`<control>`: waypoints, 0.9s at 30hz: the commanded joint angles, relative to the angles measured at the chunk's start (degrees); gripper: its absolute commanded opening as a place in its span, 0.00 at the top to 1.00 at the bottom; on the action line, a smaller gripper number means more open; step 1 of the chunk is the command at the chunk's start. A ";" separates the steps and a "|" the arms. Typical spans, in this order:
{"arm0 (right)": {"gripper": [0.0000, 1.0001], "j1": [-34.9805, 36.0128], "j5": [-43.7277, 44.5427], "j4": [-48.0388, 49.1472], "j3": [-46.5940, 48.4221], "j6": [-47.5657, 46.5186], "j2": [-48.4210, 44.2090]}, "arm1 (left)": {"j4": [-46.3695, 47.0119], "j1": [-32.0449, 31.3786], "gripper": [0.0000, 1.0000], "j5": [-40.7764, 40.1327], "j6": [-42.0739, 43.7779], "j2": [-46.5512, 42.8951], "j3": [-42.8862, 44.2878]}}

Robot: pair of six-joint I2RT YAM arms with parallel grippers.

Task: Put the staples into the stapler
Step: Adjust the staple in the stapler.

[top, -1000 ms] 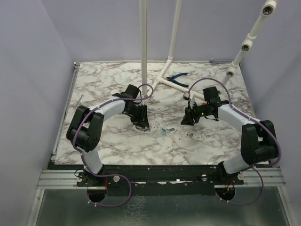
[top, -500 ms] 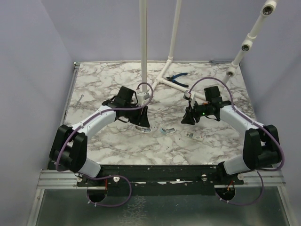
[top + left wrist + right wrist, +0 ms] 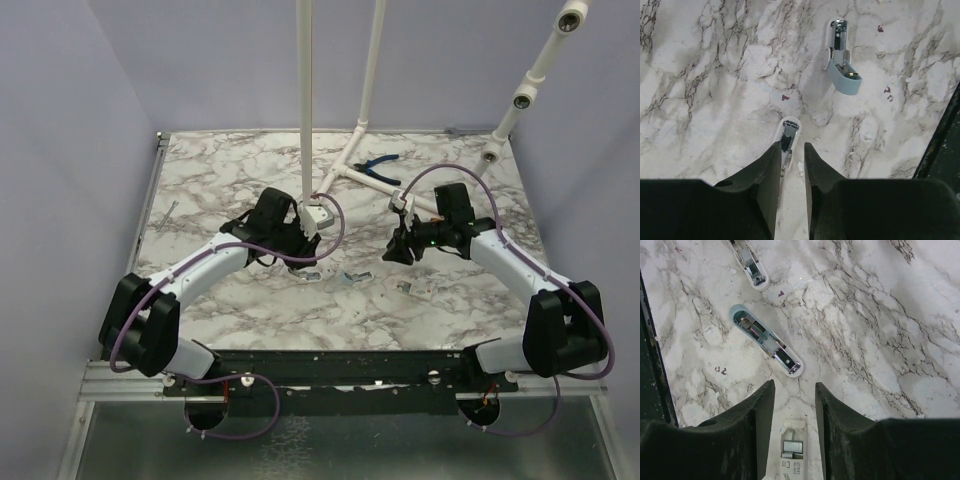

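The stapler (image 3: 767, 347) lies flat on the marble surface (image 3: 230, 170), close to the middle of the near edge and between the two hands. Its open side faces up, so the silvery inner metal shows. Its long axis runs mostly along the near edge at a slight slant. The rounded blue-green end points toward the near edge and the left hand, and the metal-tipped end points toward the right hand. In the left wrist view the stapler (image 3: 842, 57) looks hinged open, with a pale arm meeting the blue-green shell at an angle.

A second pale part (image 3: 790, 132) with a metal channel lies just beside the stapler, apart from it and roughly parallel. The left hand (image 3: 792, 145) hovers above this part with a narrow gap between its fingers. They do not press on it.

The right hand (image 3: 794, 384) hangs spread. Under the gap, touching neither finger, a small white printed packet (image 3: 790, 467) holds a grey block of staples (image 3: 792, 446).

Blue-handled pliers (image 3: 378, 168) lie near the far edge, beside a white pipe frame (image 3: 345, 165).
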 commanded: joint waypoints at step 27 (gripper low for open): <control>0.59 0.00 3.95 0.60 -0.51 -1.04 0.62 | -0.76 -3.90 0.80 -3.49 26.41 14.27 3.50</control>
